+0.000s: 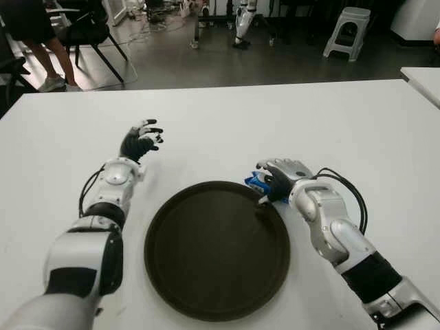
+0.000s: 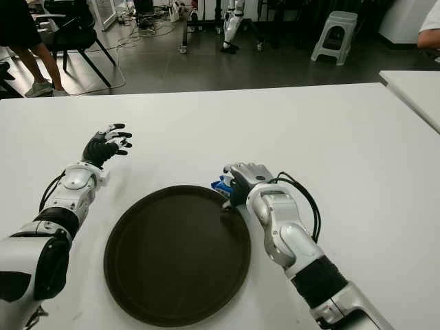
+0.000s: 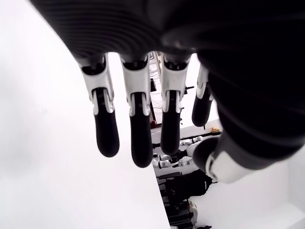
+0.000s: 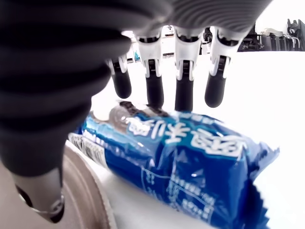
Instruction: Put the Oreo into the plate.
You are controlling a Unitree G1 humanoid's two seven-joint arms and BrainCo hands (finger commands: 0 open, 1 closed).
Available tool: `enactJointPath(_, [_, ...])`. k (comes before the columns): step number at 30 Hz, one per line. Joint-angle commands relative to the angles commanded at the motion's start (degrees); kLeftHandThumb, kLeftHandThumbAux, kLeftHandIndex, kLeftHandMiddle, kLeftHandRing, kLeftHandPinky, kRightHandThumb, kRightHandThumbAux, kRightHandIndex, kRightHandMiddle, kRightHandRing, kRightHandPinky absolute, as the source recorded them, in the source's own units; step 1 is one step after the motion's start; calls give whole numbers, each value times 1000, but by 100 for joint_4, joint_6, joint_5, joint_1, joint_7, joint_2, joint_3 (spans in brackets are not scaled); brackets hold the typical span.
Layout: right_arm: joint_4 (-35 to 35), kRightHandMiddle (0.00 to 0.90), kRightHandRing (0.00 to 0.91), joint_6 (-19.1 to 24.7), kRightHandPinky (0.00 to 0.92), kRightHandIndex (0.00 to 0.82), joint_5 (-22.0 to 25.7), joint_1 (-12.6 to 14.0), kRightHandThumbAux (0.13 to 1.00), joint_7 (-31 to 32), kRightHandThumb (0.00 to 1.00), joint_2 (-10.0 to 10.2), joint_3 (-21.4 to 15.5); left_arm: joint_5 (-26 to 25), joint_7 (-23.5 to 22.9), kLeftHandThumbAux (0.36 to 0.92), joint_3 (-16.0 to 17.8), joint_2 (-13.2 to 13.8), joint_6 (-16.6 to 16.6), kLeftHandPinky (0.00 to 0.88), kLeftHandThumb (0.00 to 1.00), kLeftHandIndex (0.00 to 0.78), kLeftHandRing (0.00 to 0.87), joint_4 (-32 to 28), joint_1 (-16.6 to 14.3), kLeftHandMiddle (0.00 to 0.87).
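The Oreo is a blue packet lying on the white table, just off the far right rim of the dark round plate. My right hand hovers over the packet and hides most of it in the eye views, where only a blue end shows. In the right wrist view its fingers reach out straight past the packet and the thumb hangs by the plate's rim, so the hand is open and holds nothing. My left hand shows to the far left of the plate, with its fingers spread and nothing in them.
The white table stretches wide behind the plate. A second table's corner is at the far right. Beyond the table's far edge are a chair, a white stool and a person's legs.
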Motion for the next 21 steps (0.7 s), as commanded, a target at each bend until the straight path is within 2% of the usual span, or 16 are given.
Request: enactJointPath(21, [64, 220, 239, 45, 234, 198, -45, 19, 704, -29, 0, -32, 46, -88, -157, 681, 97, 27, -10, 400, 233, 186, 351, -21, 20, 302])
